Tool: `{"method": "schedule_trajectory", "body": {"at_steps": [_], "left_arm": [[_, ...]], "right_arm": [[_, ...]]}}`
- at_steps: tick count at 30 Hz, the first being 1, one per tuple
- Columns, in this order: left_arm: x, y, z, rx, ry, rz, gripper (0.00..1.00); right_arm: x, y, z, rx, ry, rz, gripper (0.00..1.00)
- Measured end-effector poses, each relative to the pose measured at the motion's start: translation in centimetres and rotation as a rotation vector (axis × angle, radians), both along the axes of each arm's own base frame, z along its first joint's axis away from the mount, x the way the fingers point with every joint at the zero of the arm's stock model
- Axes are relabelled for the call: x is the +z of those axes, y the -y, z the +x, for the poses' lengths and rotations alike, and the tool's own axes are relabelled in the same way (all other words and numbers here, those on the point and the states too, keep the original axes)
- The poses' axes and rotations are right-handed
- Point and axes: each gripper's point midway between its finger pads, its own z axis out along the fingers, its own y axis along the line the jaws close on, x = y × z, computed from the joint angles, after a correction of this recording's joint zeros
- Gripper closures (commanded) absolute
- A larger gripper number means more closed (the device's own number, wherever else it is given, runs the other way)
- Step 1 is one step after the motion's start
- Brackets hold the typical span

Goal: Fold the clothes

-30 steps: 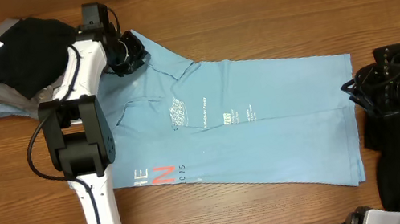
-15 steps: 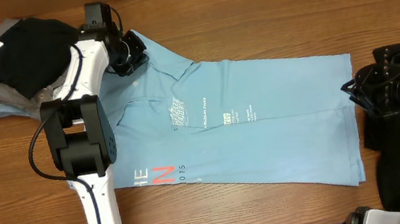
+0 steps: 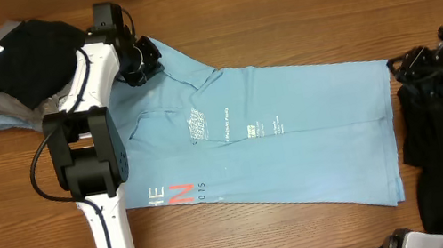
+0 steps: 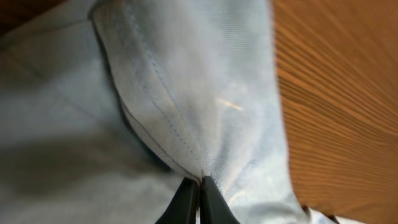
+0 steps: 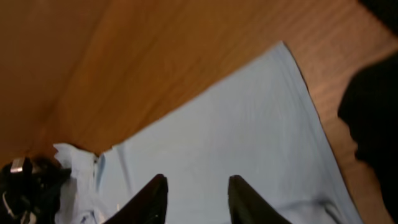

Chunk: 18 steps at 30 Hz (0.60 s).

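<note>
Shirt: sky-blue T-shirt (image 3: 279,146) lies flat across the middle of the table (image 3: 292,4), printed side up. Its long axis runs left to right, with the straight edge at the right end.
Left gripper: the left gripper (image 4: 199,190) sits at the shirt's far-left corner, fingers pressed together on a stitched fold, the seam nipped between the tips.
Right gripper: the right gripper (image 5: 196,183) hangs over the far-right corner, fingers spread with nothing between them. The cloth lies below them and runs on ahead toward the other arm.
Key relation: both grippers sit on the far long edge, one at each end. The left has its corner; the right is nearer the loose one and, I'd judge, must come down onto it.
Likely fold: far edge brought toward the near edge, across the short axis.
Surface: bare polished wood under thin cloth, which will probably slide and sag between two held corners.
Room: open wood along the far and near sides. A heap of other clothes (image 3: 13,64) sits close beside the left arm. A dark cloth (image 3: 432,170), hard to make out, lies just past the right edge.
</note>
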Motion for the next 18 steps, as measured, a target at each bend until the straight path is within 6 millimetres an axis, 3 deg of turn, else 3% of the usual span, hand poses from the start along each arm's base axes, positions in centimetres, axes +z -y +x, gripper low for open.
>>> {"method": "schedule_trajectory", "body": {"at_steps": [3,6,12,18], "left_arm": [[1.5,-0.1,0.0,-0.004,0.019,0.004,0.96],[3.3,-0.1,0.0,-0.005,0.040,0.003,0.96],[4.2,-0.1,-0.8,-0.013,0.022,0.006,0.96],[4.5,-0.1,-1.6,-0.046,0.012,0.018,0.96]], "right_arm": [[0.5,0.6,1.3,-0.011,0.052,-0.017,0.52],[-0.4,1.7,2.4,-0.040,0.059,-0.043,0.48],[-3.2,3.7,4.4,-0.088,0.047,-0.087,0.47],[-8.1,4.5,5.0,-0.104,-0.046,-0.072,0.47]]}}
